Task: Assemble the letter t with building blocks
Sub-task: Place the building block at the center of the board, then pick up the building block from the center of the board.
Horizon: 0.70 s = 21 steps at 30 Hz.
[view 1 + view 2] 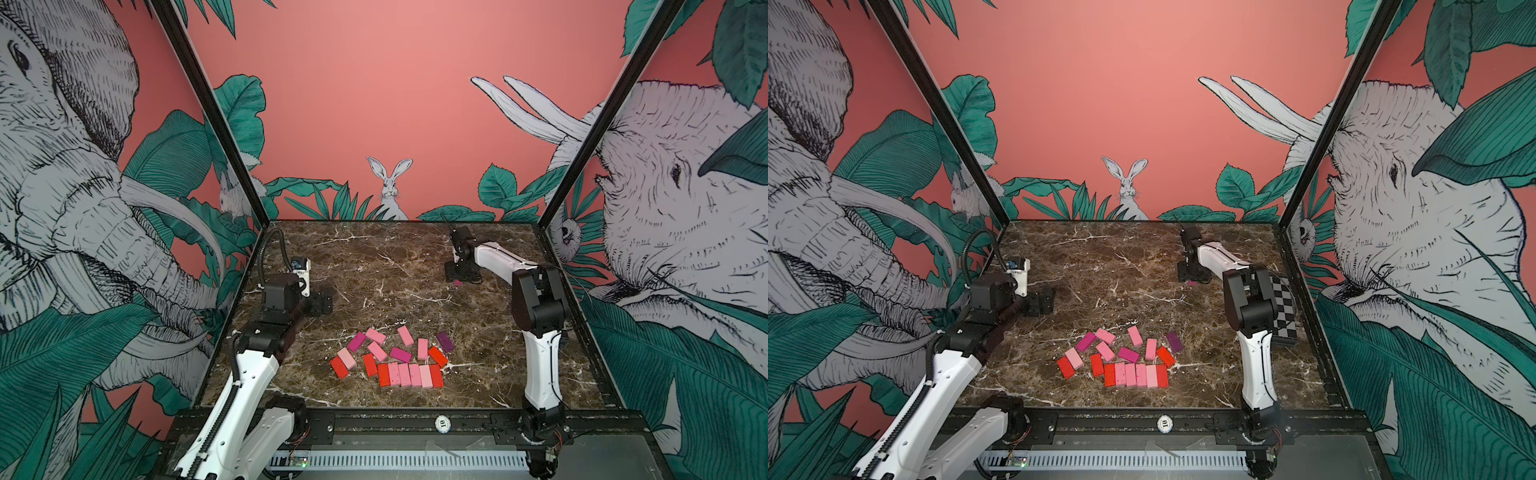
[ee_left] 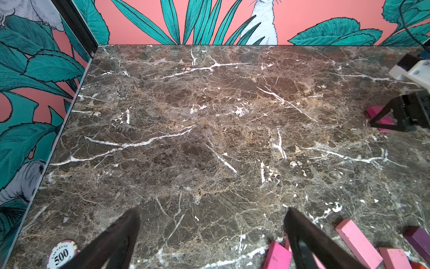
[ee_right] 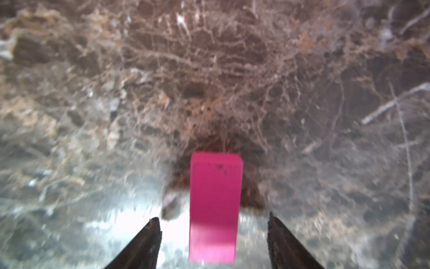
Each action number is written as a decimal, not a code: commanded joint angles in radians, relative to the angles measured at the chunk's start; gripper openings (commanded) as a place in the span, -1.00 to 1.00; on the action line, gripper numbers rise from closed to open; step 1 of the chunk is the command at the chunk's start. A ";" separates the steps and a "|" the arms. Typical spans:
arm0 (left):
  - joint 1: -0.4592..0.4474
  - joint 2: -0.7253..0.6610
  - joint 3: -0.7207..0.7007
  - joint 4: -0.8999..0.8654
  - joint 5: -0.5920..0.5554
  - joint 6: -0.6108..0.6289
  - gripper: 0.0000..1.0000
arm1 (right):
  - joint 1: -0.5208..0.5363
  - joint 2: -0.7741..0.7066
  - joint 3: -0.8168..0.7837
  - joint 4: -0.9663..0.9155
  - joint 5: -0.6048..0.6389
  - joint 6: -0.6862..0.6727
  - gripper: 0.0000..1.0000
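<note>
near the front edge most building blocks (image 1: pixel 390 361) lie loose, likely stock for the letter. midway, the left gripper (image 1: pixel 321 303) hovers spread wide, holding nothing. farthest, one magenta block (image 3: pixel 215 207) lies flat on the table (image 1: pixel 374 257), seemingly the letter's start. the right gripper (image 1: pixel 462 277) straddles it, fingers (image 3: pixel 146 244) parted, clear of both sides.

The worktop (image 1: pixel 374 257) is dark brown marble veined in white. The building blocks (image 1: pixel 409 374) near the front are red, pale pink, pink and magenta, with one dark purple block (image 1: pixel 444 341) at the right. The far-right magenta block (image 3: pixel 214 207) is vivid. The checkerboard plate (image 1: pixel 1285 316) is black and white. The walls (image 1: pixel 374 104) are coral with teal leaves and ink-drawn grey animals.
</note>
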 commanded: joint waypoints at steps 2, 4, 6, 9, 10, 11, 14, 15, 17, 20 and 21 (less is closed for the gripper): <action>-0.001 0.000 0.000 -0.023 0.006 -0.003 0.98 | -0.004 -0.149 -0.032 -0.065 -0.044 -0.068 0.51; -0.001 0.003 0.000 -0.023 0.006 -0.003 0.98 | -0.004 -0.204 -0.058 -0.091 -0.064 -0.101 0.55; 0.000 0.005 0.000 -0.022 0.006 -0.003 0.98 | -0.004 -0.257 -0.091 -0.115 -0.085 -0.126 0.57; -0.001 0.010 0.000 -0.020 0.003 -0.003 0.99 | -0.002 -0.352 -0.163 -0.139 -0.138 -0.158 0.57; 0.000 0.010 0.000 -0.020 0.004 -0.003 0.98 | -0.001 -0.392 -0.192 -0.143 -0.156 -0.165 0.57; -0.001 0.011 0.001 -0.020 0.002 -0.003 0.98 | 0.000 -0.423 -0.224 -0.146 -0.172 -0.172 0.57; 0.000 0.012 0.002 -0.019 0.001 -0.003 0.98 | 0.016 -0.511 -0.310 -0.171 -0.200 -0.193 0.53; -0.001 0.012 0.003 -0.020 0.000 -0.002 0.98 | 0.026 -0.535 -0.336 -0.183 -0.199 -0.196 0.50; 0.000 0.012 0.003 -0.020 -0.003 -0.001 0.98 | 0.050 -0.593 -0.407 -0.198 -0.197 -0.194 0.46; 0.001 0.009 0.001 -0.017 -0.007 -0.002 0.98 | 0.097 -0.644 -0.493 -0.206 -0.196 -0.172 0.42; 0.001 0.010 0.000 -0.015 -0.007 -0.003 0.98 | 0.112 -0.659 -0.523 -0.200 -0.205 -0.158 0.40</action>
